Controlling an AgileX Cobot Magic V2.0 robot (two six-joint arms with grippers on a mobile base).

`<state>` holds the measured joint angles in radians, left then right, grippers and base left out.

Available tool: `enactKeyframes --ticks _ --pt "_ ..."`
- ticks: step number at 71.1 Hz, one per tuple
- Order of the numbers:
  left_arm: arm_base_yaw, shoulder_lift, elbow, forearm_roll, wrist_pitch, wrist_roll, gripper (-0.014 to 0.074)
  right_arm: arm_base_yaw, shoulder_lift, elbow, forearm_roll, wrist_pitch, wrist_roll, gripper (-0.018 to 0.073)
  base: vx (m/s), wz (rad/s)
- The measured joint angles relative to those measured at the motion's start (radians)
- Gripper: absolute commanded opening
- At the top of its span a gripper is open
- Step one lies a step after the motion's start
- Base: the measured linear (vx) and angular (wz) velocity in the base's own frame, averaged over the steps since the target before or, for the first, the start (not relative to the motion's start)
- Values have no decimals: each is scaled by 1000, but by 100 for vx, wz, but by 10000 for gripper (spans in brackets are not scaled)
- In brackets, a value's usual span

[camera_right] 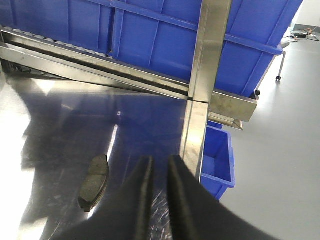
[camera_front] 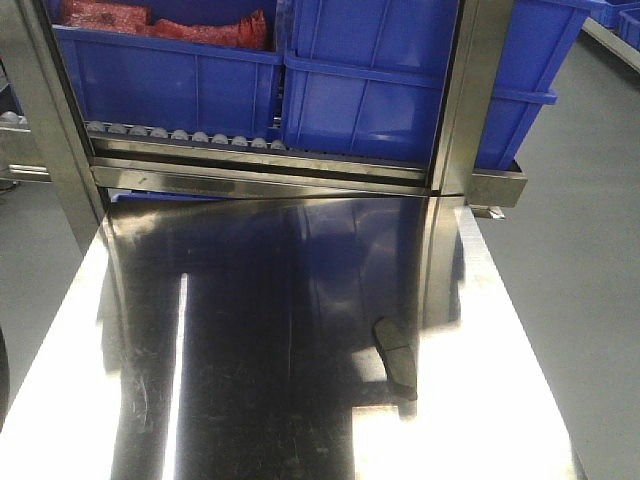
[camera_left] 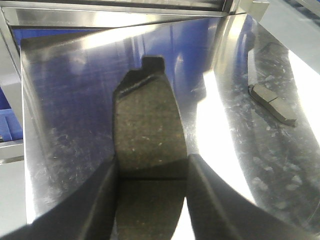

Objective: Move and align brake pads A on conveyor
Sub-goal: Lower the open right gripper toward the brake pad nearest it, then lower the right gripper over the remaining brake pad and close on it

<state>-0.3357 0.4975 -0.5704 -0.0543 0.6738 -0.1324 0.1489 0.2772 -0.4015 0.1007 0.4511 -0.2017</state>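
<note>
While my left gripper [camera_left: 150,172] had its fingers clamped on the long sides of one brake pad [camera_left: 147,125], tab end pointing away, a second pad [camera_front: 396,356] lay flat on the steel table [camera_front: 520,400], toward its right side. My right gripper [camera_right: 160,161] hung near that one, fingers drawn to a narrow slit and holding nothing. A roller conveyor showed behind the table, with blue bins on it. By my reckoning, at least these two remained to be placed and aligned.
</note>
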Motion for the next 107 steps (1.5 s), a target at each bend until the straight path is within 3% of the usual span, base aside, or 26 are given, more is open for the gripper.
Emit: enactKeyframes --ticks 8,15,35,59,80,95,107 --pt "0 0 0 0 0 0 217 0 0 0 0 -3 -16 545 0 0" --pt "0 0 0 0 0 0 217 0 0 0 0 -2 -19 730 0 0" --pt "0 0 0 0 0 0 217 0 72 -29 31 -18 -15 701 0 0" --pt "0 0 0 0 0 0 217 0 673 -361 49 147 28 645 0 0" --pt "0 0 0 0 0 0 217 0 1057 -581 87 195 31 633 0 0" --pt "0 0 0 0 0 1 217 108 1244 -699 90 268 56 619 0 0" --pt "0 0 0 0 0 1 217 221 1369 -776 27 309 191 609 0 0"
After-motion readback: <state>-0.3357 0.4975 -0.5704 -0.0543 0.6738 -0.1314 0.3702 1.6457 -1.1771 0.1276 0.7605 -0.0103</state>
